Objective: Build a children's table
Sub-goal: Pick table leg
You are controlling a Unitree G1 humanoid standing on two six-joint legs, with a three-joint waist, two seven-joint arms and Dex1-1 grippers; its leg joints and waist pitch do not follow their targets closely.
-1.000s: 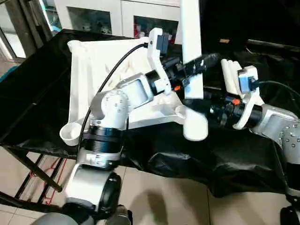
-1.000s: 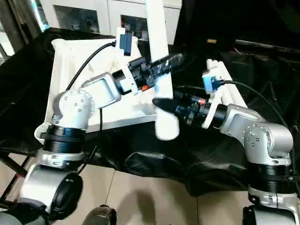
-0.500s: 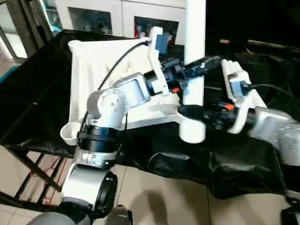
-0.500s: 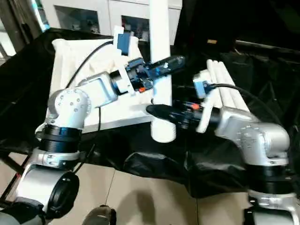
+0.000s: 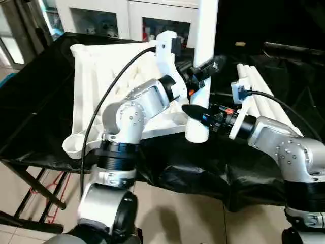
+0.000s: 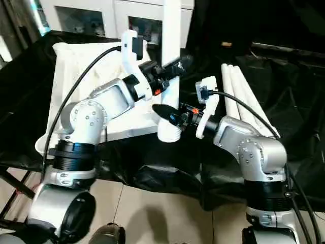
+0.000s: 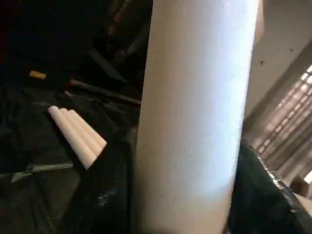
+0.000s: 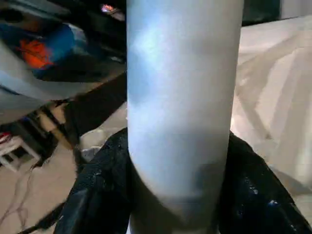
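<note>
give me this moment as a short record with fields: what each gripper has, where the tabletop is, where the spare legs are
left gripper: left gripper shut on the upright leg, higher up
right gripper: right gripper shut on the same leg, near its lower end
leg pose: roughly upright, lower end at the tabletop's near corner; whether it is seated cannot be told
tabletop: tabletop underside up on the black-draped work table
spare legs: spare legs lying side by side on the robot's right side of the work table
</note>
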